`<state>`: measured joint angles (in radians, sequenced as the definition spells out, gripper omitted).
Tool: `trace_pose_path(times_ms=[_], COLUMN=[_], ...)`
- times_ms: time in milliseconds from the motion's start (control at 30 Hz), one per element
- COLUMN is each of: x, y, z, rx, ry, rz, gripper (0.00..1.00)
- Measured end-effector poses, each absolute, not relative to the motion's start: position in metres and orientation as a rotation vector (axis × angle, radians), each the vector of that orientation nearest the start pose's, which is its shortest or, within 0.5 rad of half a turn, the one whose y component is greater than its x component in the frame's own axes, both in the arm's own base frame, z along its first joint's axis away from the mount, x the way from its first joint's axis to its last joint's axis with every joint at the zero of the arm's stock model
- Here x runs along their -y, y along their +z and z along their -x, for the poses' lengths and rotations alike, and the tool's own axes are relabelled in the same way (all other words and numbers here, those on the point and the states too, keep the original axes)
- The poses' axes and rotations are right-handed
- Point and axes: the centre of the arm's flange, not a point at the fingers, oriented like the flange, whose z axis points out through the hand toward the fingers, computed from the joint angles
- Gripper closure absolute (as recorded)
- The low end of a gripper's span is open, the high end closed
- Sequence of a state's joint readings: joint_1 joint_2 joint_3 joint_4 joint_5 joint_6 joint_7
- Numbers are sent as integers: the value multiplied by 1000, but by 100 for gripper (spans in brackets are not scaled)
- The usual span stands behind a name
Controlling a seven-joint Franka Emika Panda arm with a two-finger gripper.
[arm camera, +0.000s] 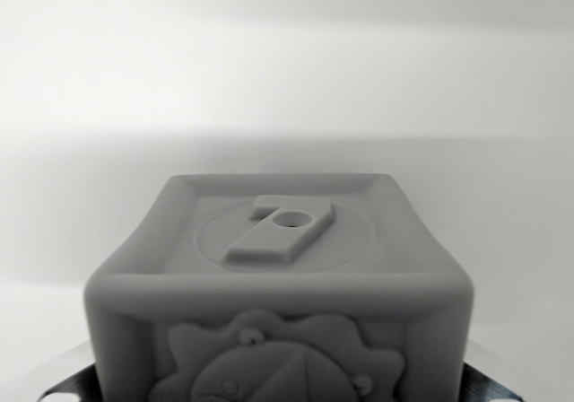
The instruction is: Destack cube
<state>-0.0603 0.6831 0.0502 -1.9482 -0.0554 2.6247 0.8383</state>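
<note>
A pale grey cube (pixel 278 285) with rounded edges fills the lower middle of the wrist view, its top face framed by a raised rim around a shallow disc. On that disc stands a moulded numeral 7 with a small round hole in it, and the near face carries a relief of a round figure ringed by a scalloped border. Dark gripper (pixel 489 391) parts flank its lower corners, though whether they clasp it I cannot tell; behind lies only a plain light surface (pixel 287 79).

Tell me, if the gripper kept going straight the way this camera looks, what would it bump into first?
Probably the cube with the raised 7: it fills the near view. Dark finger tips flank its base, but depth is unclear and the jaws' state cannot be told.
</note>
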Motion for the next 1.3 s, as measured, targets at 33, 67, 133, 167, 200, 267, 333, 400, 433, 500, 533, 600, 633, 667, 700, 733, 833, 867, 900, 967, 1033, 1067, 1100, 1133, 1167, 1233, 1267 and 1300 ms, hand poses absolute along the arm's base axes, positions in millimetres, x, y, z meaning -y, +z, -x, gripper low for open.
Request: trace_pose_path(times_ms=[33,67,133,167,200,267,333,400,433,500,533,600,633,667,700,733,833,867,900,967,1033,1067,1100,1133,1167,1233,1267,1300], x=[5,5,5,5,5,5,5,5,5,5,5,5,5,5,5,5,5,5,5,5,5,5,5,5,5,5,5,5], y=[123,122,120,119,119,118,116,116,116,116,116,116,116,116,116,116,116,116,116,116,116,116,116,116,116,116,116,116], z=[-610,-610,-610,-610,-611,-611,-611,-611,-611,-611,-611,-611,-611,-611,-611,-611,-611,-611,-611,-611,-611,-611,-611,-611,-611,-611,-611,-611], rx=[-1239,-1239,-1239,-1239,-1239,-1239,-1239,-1239,-1239,-1239,-1239,-1239,-1239,-1239,-1238,-1238,-1239,-1239,-1239,-1239,-1239,-1239,-1239,-1239,-1239,-1239,-1239,-1239], ry=[10,10,10,10,10,9,9,8,7,7,7,7,7,7,7,7,8,8,7,7,7,7,7,7,7,7,7,7], rz=[2885,2885,2885,2885,2885,2884,2885,2884,2885,2885,2885,2885,2885,2885,2885,2885,2885,2885,2885,2885,2885,2885,2885,2885,2885,2885,2885,2885], gripper=[100,100,100,100,100,100,100,100,100,0,0,0,0,0,0,0,0,0,0,0,0,0,0,0,0,0,0,0])
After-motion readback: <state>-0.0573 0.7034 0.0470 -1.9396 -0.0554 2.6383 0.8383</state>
